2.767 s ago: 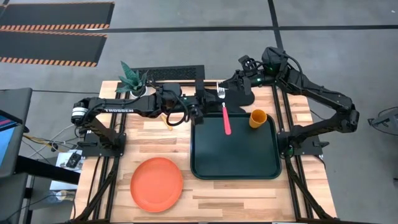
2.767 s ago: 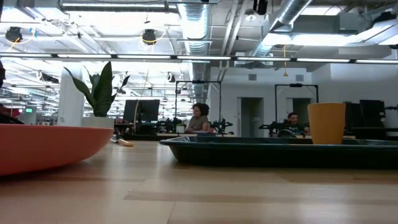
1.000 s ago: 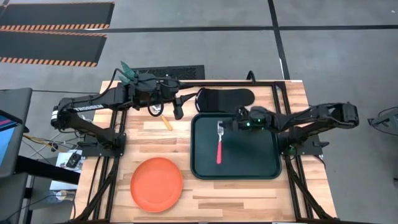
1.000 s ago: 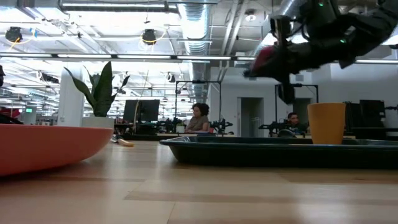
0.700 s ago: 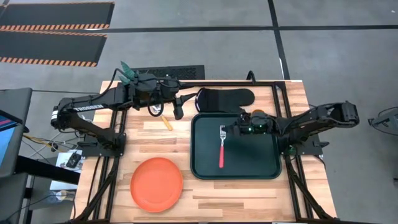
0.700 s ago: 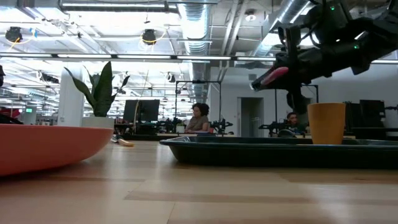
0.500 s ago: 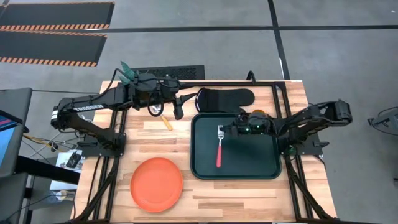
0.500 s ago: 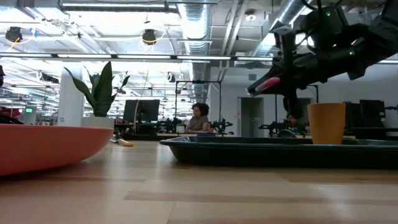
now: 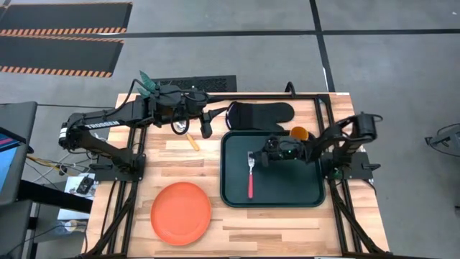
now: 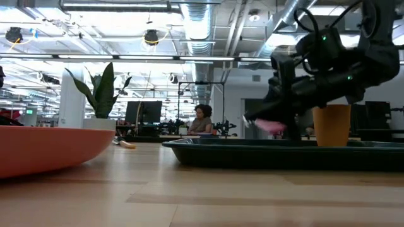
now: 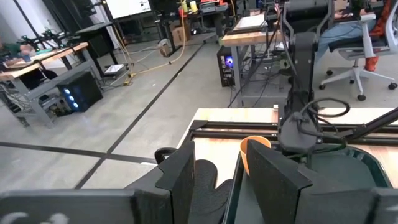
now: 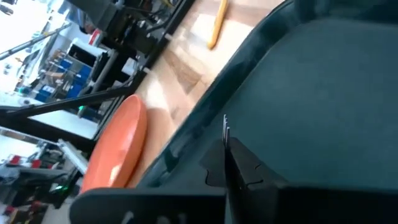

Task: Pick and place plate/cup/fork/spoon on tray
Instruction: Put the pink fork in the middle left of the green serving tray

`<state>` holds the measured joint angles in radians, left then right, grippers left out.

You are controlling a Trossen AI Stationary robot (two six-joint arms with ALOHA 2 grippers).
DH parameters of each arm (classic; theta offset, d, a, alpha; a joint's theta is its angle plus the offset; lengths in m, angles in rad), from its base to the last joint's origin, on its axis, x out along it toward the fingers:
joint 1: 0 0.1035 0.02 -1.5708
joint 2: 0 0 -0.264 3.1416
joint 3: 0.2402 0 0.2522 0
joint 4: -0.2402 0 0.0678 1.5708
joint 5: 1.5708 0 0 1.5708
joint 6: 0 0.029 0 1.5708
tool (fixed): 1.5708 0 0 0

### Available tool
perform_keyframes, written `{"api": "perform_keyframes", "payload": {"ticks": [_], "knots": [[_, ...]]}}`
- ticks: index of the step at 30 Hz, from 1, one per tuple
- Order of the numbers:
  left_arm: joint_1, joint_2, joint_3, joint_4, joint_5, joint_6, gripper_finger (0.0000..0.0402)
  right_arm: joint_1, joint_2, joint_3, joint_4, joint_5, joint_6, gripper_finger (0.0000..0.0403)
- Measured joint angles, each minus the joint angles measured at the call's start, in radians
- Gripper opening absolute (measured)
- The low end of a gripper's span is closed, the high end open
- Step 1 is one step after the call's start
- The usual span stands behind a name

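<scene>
My right gripper (image 9: 256, 160) hangs low over the dark tray (image 9: 287, 188) and is shut on the red-handled fork (image 9: 250, 180); it also shows in the low view (image 10: 278, 123). The orange cup (image 9: 299, 134) stands at the tray's far right corner. The orange-red plate (image 9: 181, 213) lies flat on the table, left of the tray. The orange-handled spoon (image 9: 191, 141) lies on the table by the tray's far left corner. My left gripper (image 9: 206, 127) is open and empty, above the table near the spoon. My right gripper pinches the fork at its metal neck, just behind the tines (image 12: 225, 127), between its two fingers. The fingers come from the table's right and lie across the fork. The pink handle (image 10: 270, 126) points toward the near edge, just above the tray's rim; whether it touches the tray I cannot tell.
A dark oven mitt (image 9: 262, 113) lies behind the tray at the far edge. A potted plant (image 9: 147, 85) stands at the far left corner. People sit at desks in the room behind the table (image 10: 203, 120).
My right gripper has come down toward the tray with the fork and moved a little toward the table's near left. The fork's handle, raised well above the tray before, now hangs just over the rim. My left arm has moved to the left, and its gripper has opened.
</scene>
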<state>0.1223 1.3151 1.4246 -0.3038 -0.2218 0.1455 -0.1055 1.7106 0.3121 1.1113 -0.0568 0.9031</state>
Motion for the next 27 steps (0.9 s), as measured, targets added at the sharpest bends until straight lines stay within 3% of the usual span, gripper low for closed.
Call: {"api": "perform_keyframes", "payload": {"ticks": [3,14,27], "knots": [[0.000,0.000,0.000,0.000,-0.001,0.000,0.0136,0.001,0.048,0.007,0.056,0.000,-0.007,0.0008],[0.000,0.000,0.000,-0.006,-0.003,0.000,0.0136,0.000,0.153,0.129,0.004,0.006,-0.078,0.0014],[0.000,0.000,0.000,-0.021,-0.003,0.000,0.0136,0.007,0.156,0.141,-0.085,0.043,-0.129,0.0033]]}}
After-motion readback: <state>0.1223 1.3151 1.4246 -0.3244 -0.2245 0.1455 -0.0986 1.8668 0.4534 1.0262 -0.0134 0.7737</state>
